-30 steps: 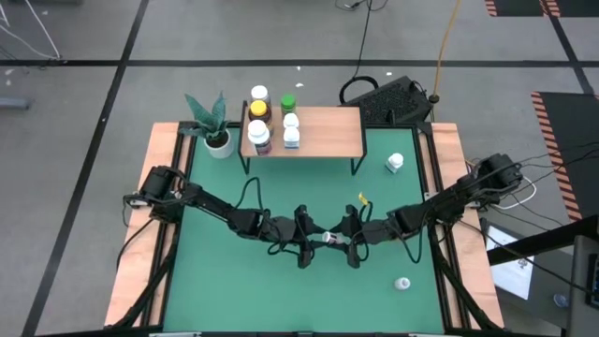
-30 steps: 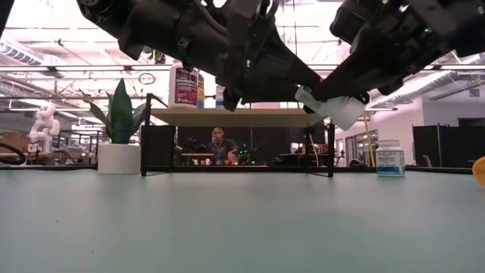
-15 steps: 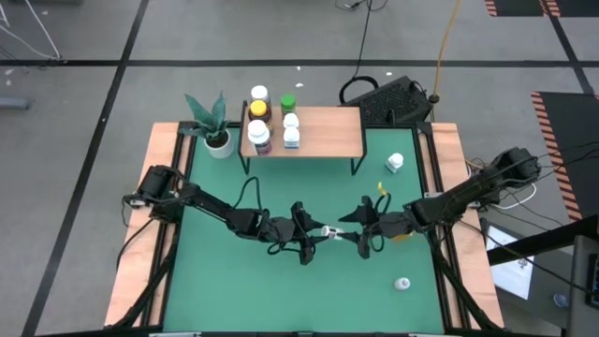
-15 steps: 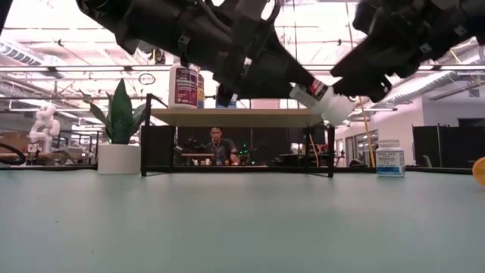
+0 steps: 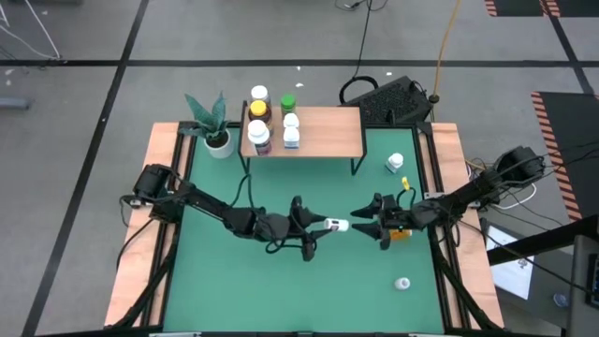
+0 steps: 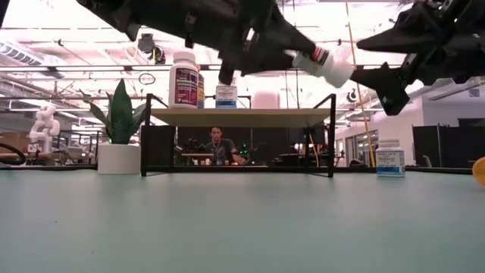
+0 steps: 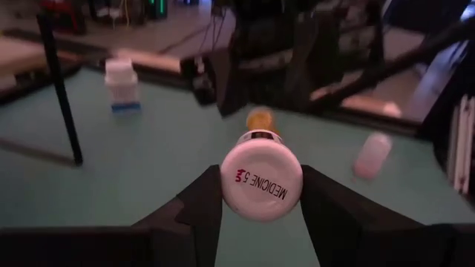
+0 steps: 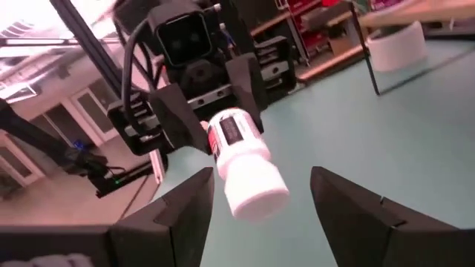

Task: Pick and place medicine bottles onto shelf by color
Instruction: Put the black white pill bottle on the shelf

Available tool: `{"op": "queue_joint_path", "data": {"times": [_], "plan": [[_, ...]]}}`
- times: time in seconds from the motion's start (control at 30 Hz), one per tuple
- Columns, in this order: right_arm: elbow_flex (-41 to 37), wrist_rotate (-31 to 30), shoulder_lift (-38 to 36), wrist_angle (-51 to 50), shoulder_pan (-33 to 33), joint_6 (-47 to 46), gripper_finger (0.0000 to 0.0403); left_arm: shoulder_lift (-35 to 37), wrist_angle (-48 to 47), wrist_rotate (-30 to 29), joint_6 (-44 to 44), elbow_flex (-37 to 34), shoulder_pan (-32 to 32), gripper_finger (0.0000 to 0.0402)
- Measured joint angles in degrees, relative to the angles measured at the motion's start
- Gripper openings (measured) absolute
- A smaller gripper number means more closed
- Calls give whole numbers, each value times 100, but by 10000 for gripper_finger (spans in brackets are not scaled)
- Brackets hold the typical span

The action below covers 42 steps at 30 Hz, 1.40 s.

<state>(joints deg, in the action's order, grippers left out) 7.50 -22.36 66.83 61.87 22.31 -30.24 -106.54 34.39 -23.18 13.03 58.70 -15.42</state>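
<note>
White medicine bottle (image 5: pixel 334 225), red-labelled and marked "MEDICINE 5" on its end, held on its side above mid-desk, clear of the surface, cap end toward the right arm. Left claw (image 5: pixel 323 225) clamped around its body, one finger each side in the left wrist view. Right claw (image 5: pixel 367 218) just beside the bottle's free end, fingers spread wide, gripping nothing, not touching the bottle.

Looks like a hand-over just completed, with the left arm to carry on. To do this step well: keep the squeeze firm on the bottle's body. Lift well above the shelf (image 5: pixel 328 131) board before crossing toward the far edge of the desk. Turn the bottle upright before lowering. Set down among the white bottles, on the bare wood. Best to swing the right arm aside first, so nothing knocks on the way.

Shelf at the far edge, in the centre: bottles clustered at its left end, among them a white-capped bottle (image 5: pixel 259 95), a green-capped one (image 5: pixel 288 100), and more white-capped bottles (image 5: pixel 291 122); right half of the board bare. Off the shelf: a white bottle (image 5: pixel 395 163) near the right edge, an orange one (image 5: pixel 401 232) under the right arm, a small white one (image 5: pixel 402 284) toward the near right corner. Potted plant (image 5: pixel 215 126) at the far left corner.
</note>
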Motion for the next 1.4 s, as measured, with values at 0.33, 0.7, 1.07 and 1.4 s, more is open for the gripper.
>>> {"op": "queue_joint_path", "data": {"times": [0.33, 0.7, 1.07, 1.4], "plan": [[82, -6, 4, 1124, 504, 1174, 217, 0, 1293, 20, -423, 0, -41, 161], [933, -62, 373, 1144, 1111, 2743, 217, 8, 2182, 133, -1033, -19, -228, 161], [1493, -228, 1540, 2656, 1218, 3935, 217, -25, 2590, 186, -1548, -24, -319, 161], [2424, -565, 2324, 2793, 1325, 5242, 217, -25, 2997, 779, -2427, -24, -352, 161]]}}
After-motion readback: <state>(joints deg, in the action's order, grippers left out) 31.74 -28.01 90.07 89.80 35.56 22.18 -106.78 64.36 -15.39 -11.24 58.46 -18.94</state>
